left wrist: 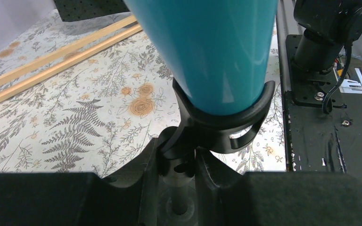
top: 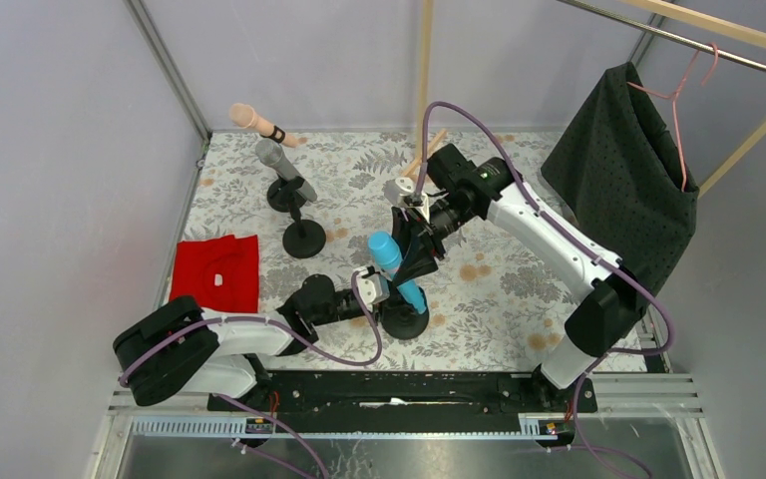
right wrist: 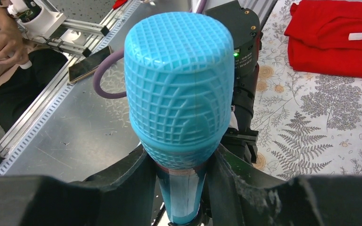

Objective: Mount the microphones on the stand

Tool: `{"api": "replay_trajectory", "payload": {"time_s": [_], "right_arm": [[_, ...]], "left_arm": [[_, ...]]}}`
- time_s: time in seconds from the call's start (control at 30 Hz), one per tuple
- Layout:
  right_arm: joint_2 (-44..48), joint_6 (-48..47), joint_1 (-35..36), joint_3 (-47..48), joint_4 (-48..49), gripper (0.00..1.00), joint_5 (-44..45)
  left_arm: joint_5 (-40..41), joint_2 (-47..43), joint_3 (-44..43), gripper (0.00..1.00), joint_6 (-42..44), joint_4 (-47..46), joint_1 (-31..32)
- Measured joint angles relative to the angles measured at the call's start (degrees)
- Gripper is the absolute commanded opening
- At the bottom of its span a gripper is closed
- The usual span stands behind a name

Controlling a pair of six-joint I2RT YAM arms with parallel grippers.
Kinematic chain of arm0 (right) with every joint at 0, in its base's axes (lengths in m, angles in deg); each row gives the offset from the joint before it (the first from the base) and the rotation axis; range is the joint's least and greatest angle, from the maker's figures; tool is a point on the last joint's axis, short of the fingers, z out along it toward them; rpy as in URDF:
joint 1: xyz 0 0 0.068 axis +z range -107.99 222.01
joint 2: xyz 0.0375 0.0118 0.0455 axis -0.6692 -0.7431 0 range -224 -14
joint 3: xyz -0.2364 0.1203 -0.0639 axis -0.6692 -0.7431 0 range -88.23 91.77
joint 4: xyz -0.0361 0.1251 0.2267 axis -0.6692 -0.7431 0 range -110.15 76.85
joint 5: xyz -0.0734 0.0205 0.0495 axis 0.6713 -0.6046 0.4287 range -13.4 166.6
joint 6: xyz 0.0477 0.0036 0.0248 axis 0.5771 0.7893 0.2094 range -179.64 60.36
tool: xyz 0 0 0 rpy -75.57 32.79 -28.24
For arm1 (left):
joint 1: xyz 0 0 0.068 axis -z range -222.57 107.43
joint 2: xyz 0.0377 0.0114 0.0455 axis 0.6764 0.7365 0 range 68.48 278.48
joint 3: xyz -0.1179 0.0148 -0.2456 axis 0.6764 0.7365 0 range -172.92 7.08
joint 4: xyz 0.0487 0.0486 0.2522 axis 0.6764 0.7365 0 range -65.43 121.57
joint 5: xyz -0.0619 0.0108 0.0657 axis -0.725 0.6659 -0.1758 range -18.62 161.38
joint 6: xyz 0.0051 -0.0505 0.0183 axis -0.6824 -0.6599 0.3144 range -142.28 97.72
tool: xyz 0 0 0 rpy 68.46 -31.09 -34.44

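Observation:
The cyan-blue microphone (top: 391,261) sits tilted in the black clip (left wrist: 221,123) of the near stand (top: 405,321). My right gripper (top: 414,249) is shut on its body just below the ribbed head (right wrist: 179,80), one finger on each side (right wrist: 184,188). My left gripper (top: 372,289) is shut on the stand's neck under the clip (left wrist: 179,169); the microphone's body (left wrist: 212,52) fills the top of that view. The peach-pink microphone (top: 245,117) and the silver-grey microphone (top: 279,162) sit in their own stands at the back left.
A red cloth (top: 217,271) lies at the left. A dark garment (top: 623,170) hangs on a pink hanger at the right. Wooden poles (top: 424,70) stand behind; two lie on the floral mat (left wrist: 56,61). A person's hand (right wrist: 4,42) shows beyond the table.

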Motion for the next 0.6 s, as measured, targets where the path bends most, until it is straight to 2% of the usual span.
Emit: {"api": "replay_trajectory", "payload": {"time_s": [0.07,0.17,0.3,0.6], "right_arm": [[1.44,3.96,0.00,-2.08,4.46,0.44,0.52],[4.94,11.10,0.02,-5.79,12.22,0.53,2.78],[8.76,19.82,0.04,-10.19,18.56,0.62,10.82],[14.62,31.98,0.09,-14.60,28.83,0.65,25.00]], "left_arm": [[0.02,-0.07,-0.33,0.00,-0.09,0.81,-0.02],[0.09,-0.24,-0.72,0.00,-0.11,1.79,-0.04],[0.37,-0.42,-0.72,0.00,-0.35,1.99,-0.04],[2.60,-0.42,-0.72,0.00,-2.08,2.25,-0.04]]}}
